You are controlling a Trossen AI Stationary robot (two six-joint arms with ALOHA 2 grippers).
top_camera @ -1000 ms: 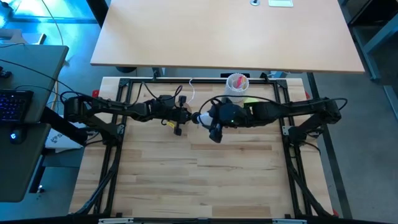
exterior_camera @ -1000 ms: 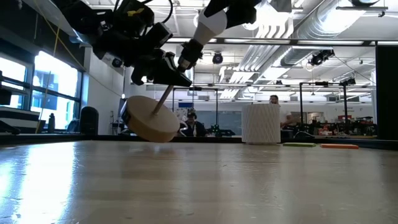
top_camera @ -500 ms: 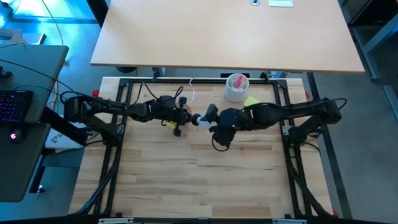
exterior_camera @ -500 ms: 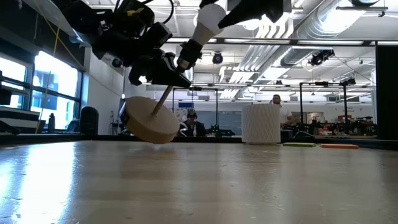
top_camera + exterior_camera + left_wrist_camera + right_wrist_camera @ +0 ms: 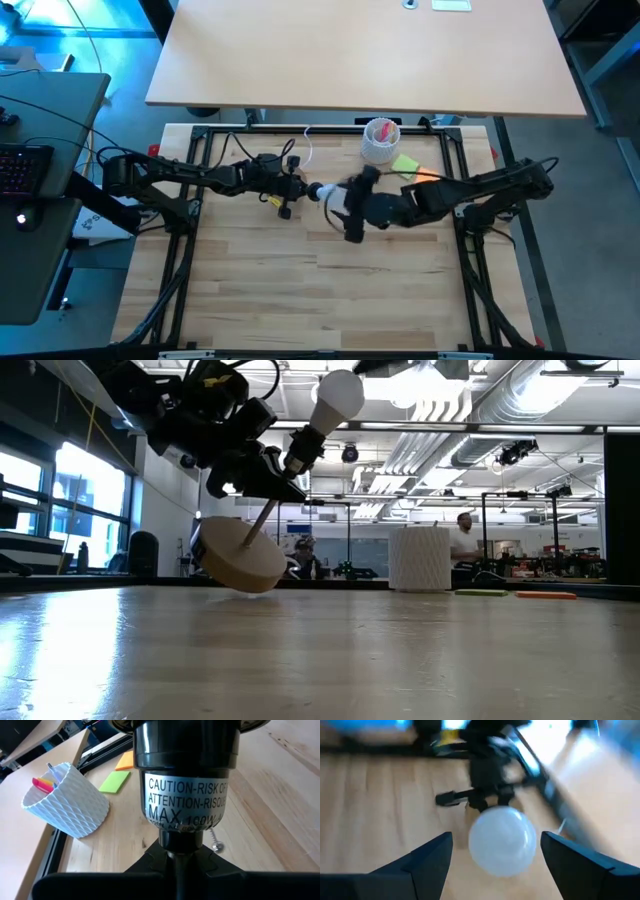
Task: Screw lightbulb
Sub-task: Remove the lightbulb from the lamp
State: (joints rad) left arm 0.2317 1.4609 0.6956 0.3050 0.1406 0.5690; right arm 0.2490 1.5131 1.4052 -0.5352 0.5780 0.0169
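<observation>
1. Sitting in the black socket (image 5: 184,775), the lightbulb (image 5: 337,396) hangs tilted above the worktop (image 5: 330,280).
2. Left gripper (image 5: 292,186) fingers are clamped on the lamp's stem.
3. Right gripper (image 5: 492,857) fingers are spread wide beside the bulb, holding nothing.

Bright windows (image 5: 40,500), ceiling ducts (image 5: 470,410), a person (image 5: 462,540) beyond

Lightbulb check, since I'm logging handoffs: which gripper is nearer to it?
Right. The left gripper holds the lamp socket carrying the lightbulb; the right gripper is open, just off the bulb.
</observation>
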